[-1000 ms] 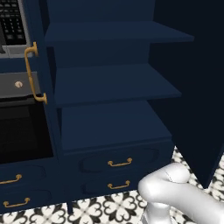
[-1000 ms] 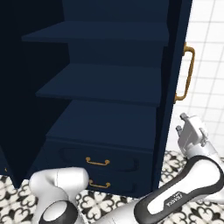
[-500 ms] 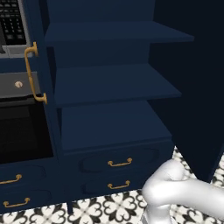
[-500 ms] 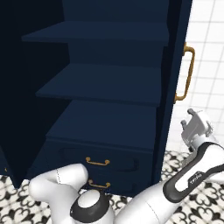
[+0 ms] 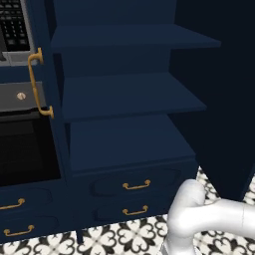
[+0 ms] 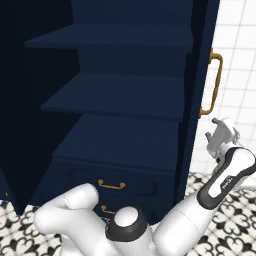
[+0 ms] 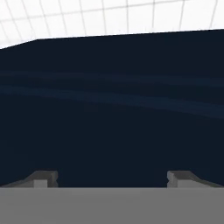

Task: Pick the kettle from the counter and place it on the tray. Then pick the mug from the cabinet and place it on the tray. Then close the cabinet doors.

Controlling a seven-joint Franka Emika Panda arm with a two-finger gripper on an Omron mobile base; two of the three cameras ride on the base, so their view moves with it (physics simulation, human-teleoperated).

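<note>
The two small grey finger tips (image 7: pixel 43 179) stood spread wide at the bottom of the hand view, grasping nothing, facing a navy blue moulded door panel. At the right edge of the right base view the white two-finger gripper (image 6: pixel 223 134) hung just beside the outer face of the right door of the tall navy blue cabinet doors (image 6: pixel 200 90), below its long curved brass handle (image 6: pixel 214 82). The tall navy blue cabinet (image 5: pixel 124 94) stood open in the frame's centre, its three inner shelves (image 5: pixel 132 94) bare, with small brass-handled drawers (image 5: pixel 137 185) closed beneath them.
</note>
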